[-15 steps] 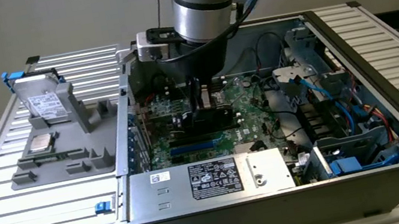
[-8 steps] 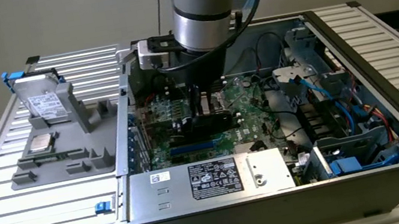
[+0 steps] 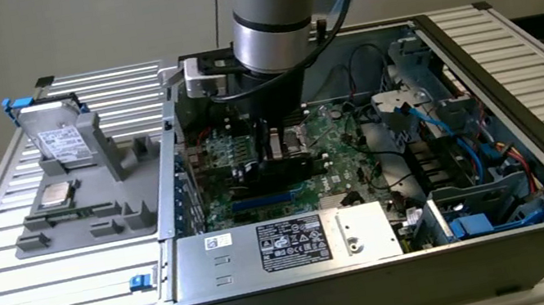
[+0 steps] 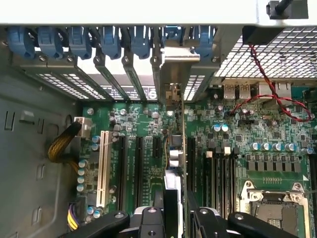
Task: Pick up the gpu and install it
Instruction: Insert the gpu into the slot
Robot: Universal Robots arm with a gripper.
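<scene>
1. Slatted metal table [image 3: 518, 37] is carrying the whole setup.
2. Open computer case [image 3: 383, 283] is lying on its side on the table, with the motherboard [image 3: 341, 137] facing up.
3. Arm [image 3: 275, 3] is reaching down into the case from above, over the half of the board towards the exterior view's left.
4. Power supply [image 3: 266, 249] with a black label is sitting along the near edge of the case.
5. Grey tray [image 3: 75, 227] is sitting on the table beside the case, on the exterior view's left.
6. The gpu [image 3: 281, 169] is hanging inside the case under the arm. In the wrist view it is standing on edge [image 4: 174, 168] over the board, between the black expansion slots.
7. Its silver bracket [image 4: 179, 54] is lining up at the rear slot openings, just beside the blue latches [image 4: 109, 39]. Can't tell whether the card is seated in a slot.
8. Gripper [image 4: 178, 218] is pinching the gpu: fingers [image 4: 148, 218] partly closed, one on each face of the card.
9. Silver drive [image 3: 60, 142] is standing upright in the tray.
10. CPU chip [image 3: 57, 194] is lying flat in the tray, just in front of the drive.
</scene>
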